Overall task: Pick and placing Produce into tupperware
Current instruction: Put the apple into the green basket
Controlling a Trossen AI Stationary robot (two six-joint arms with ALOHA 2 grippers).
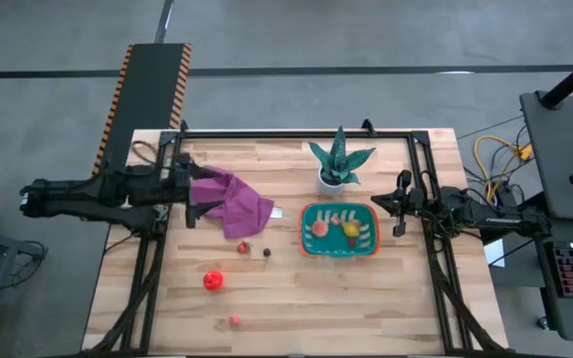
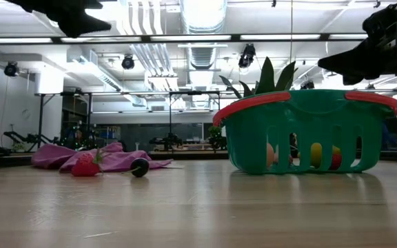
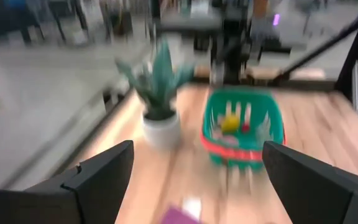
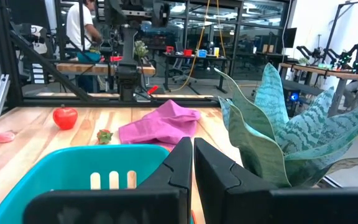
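The tupperware, a teal tub [image 1: 306, 244] with a red rim, stands right of the table's centre. It holds a peach piece of produce [image 1: 319, 228], a yellow one [image 1: 351, 229] and a pink one [image 1: 334, 219]. A red tomato [image 1: 213, 280], a strawberry [image 1: 243, 248], a dark ball [image 1: 266, 253] and a small pink piece [image 1: 235, 320] lie on the bare wood. My left gripper [image 1: 195, 199] hangs open high over the left end of the purple cloth [image 1: 239, 204], holding nothing. My right gripper [image 1: 399, 207] waits shut and empty, raised by the tub's right side.
A spiky green plant in a white pot [image 1: 338, 164] stands just behind the tub. The purple cloth lies crumpled at the left centre. A black frame [image 1: 296, 132] runs around the table's far and side edges. Bare wood stretches along the near edge.
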